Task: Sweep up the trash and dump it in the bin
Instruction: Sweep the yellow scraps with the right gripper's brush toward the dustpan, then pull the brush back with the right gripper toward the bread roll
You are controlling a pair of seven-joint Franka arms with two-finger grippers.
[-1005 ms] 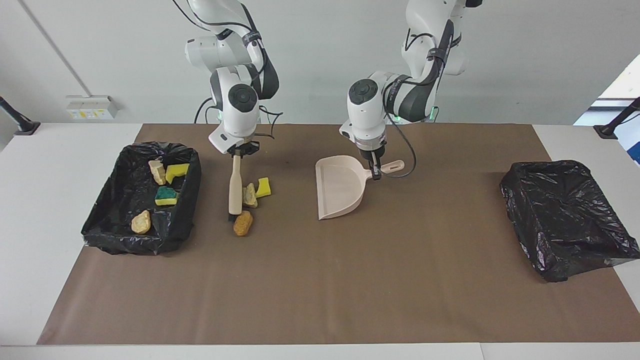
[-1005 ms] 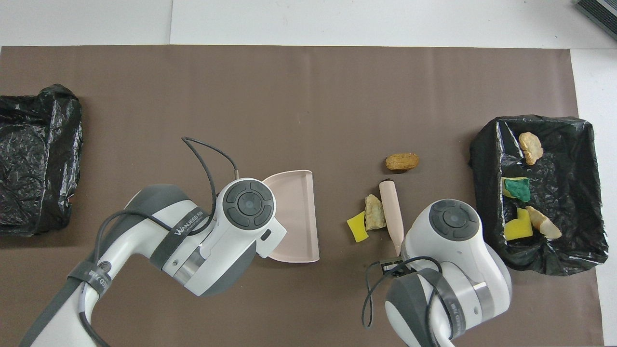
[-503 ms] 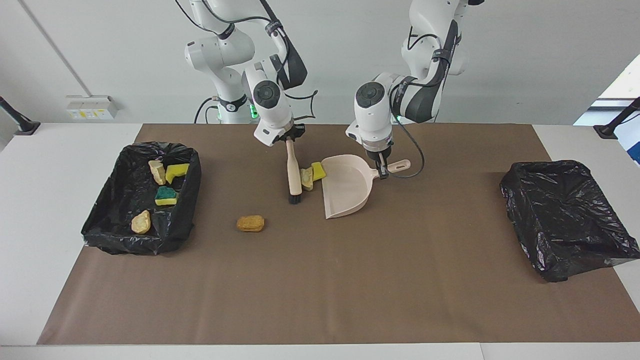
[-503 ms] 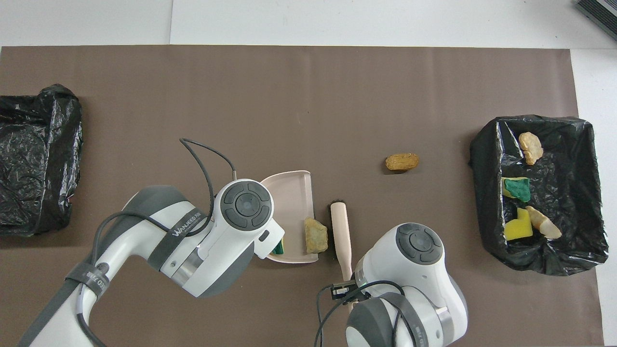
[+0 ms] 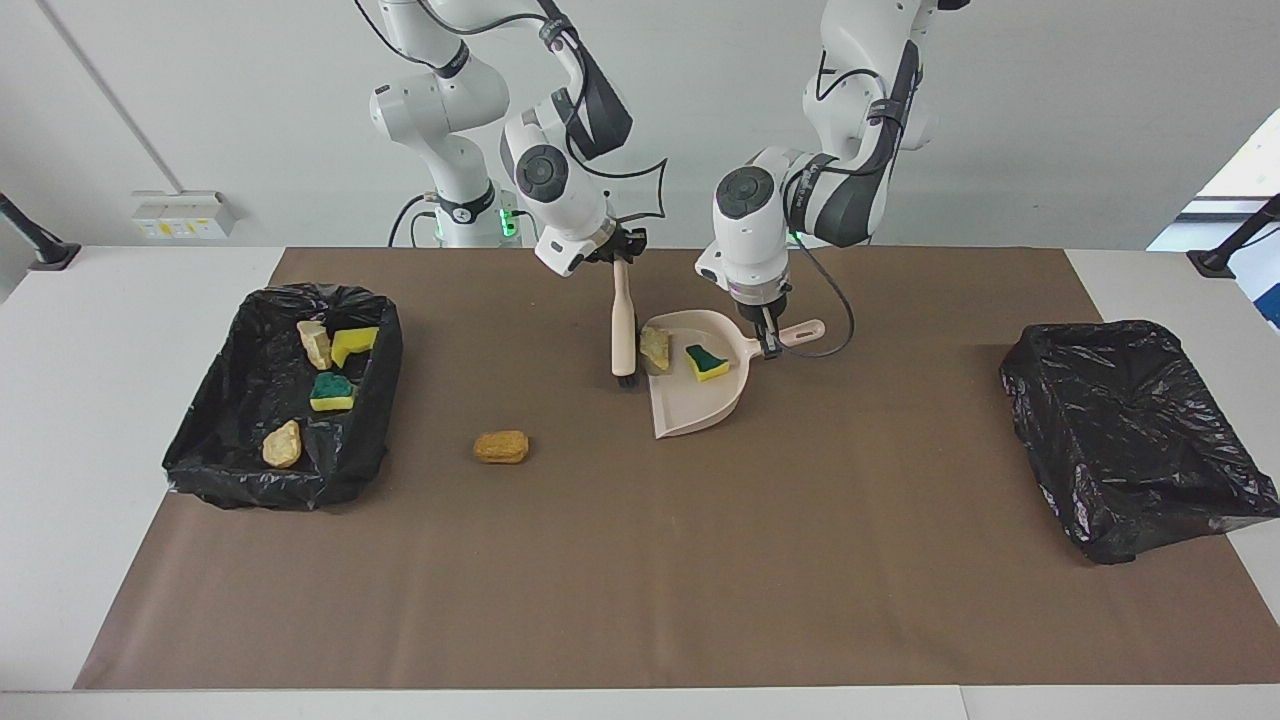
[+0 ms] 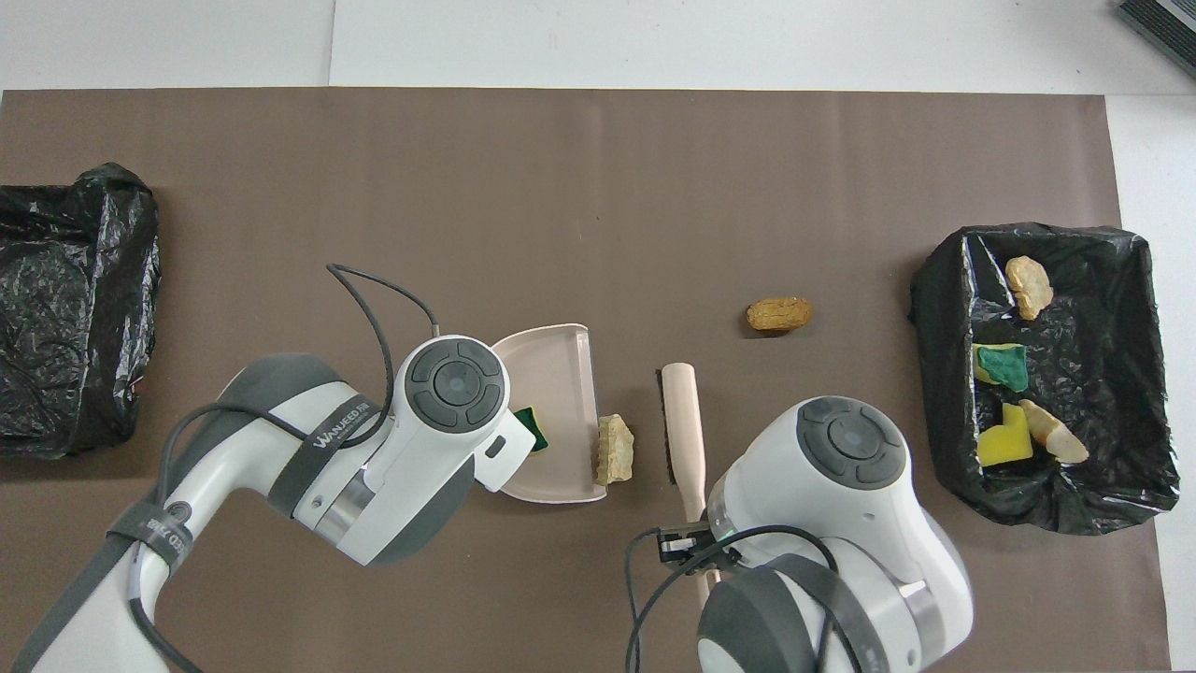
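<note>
My right gripper (image 5: 622, 262) is shut on the wooden-handled brush (image 5: 624, 325), whose bristles hang just beside the open edge of the pink-beige dustpan (image 5: 700, 400). My left gripper (image 5: 765, 335) is shut on the dustpan's handle. A yellow-green sponge bit (image 5: 707, 362) lies inside the pan, and a beige rocky chunk (image 5: 655, 347) sits at its open edge. A golden-brown lump (image 5: 501, 447) lies alone on the mat, toward the right arm's end. The overhead view shows the pan (image 6: 551, 393), the chunk (image 6: 615, 449), the brush (image 6: 682, 421) and the lump (image 6: 778, 314).
A black-lined bin (image 5: 200, 440) at the right arm's end holds several trash pieces; it also shows in the overhead view (image 6: 944, 280). A second black-lined bin (image 5: 1130, 435) stands at the left arm's end. A brown mat (image 5: 640, 580) covers the table.
The brush swept the sponge bit and the beige chunk across the mat to the dustpan, leaving the golden-brown lump where it was. The sponge bit now lies inside the pan.
</note>
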